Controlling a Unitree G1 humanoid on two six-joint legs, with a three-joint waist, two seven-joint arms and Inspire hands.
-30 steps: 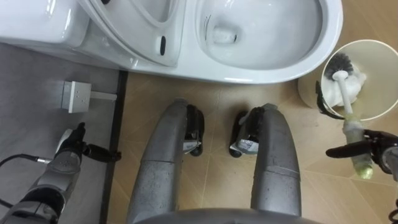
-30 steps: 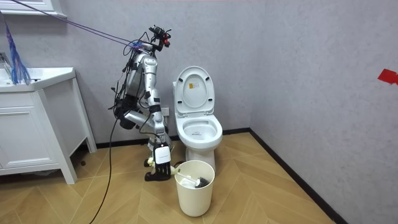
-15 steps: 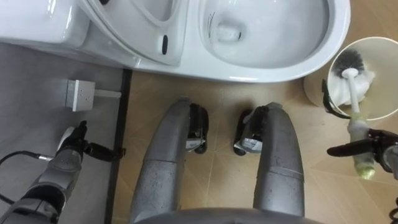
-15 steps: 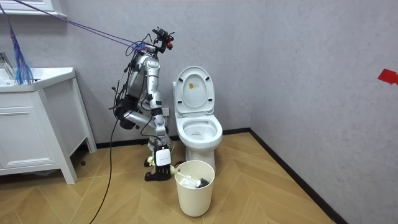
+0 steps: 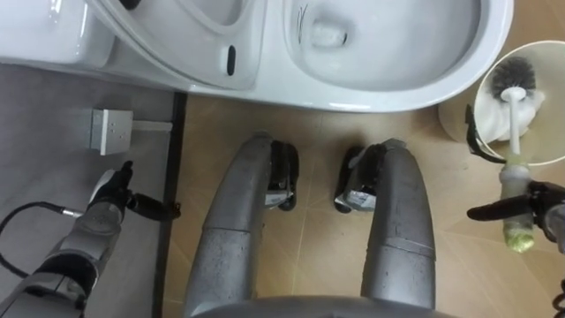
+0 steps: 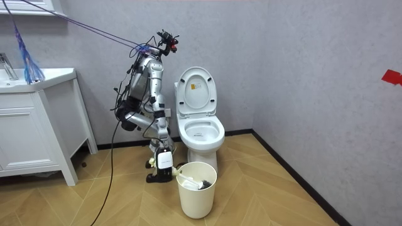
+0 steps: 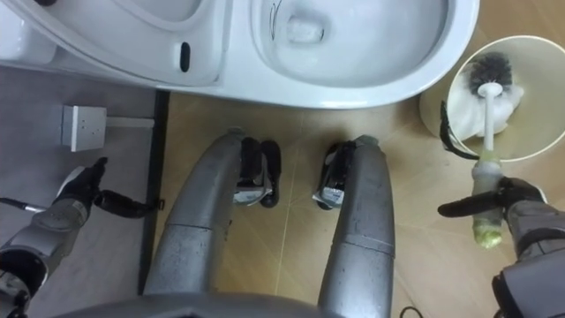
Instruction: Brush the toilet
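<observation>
Right hand (image 7: 528,215) has its fingers clamped on the toilet brush (image 7: 486,132) handle, with the bristle head inside the bin (image 7: 547,84), just right of the toilet (image 5: 397,75). Left hand (image 5: 108,193) is low at the left by the wall, fingers loosely apart and empty.

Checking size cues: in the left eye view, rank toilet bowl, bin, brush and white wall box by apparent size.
1. toilet bowl
2. bin, cut off at the edge
3. brush, long but thin
4. white wall box
</observation>
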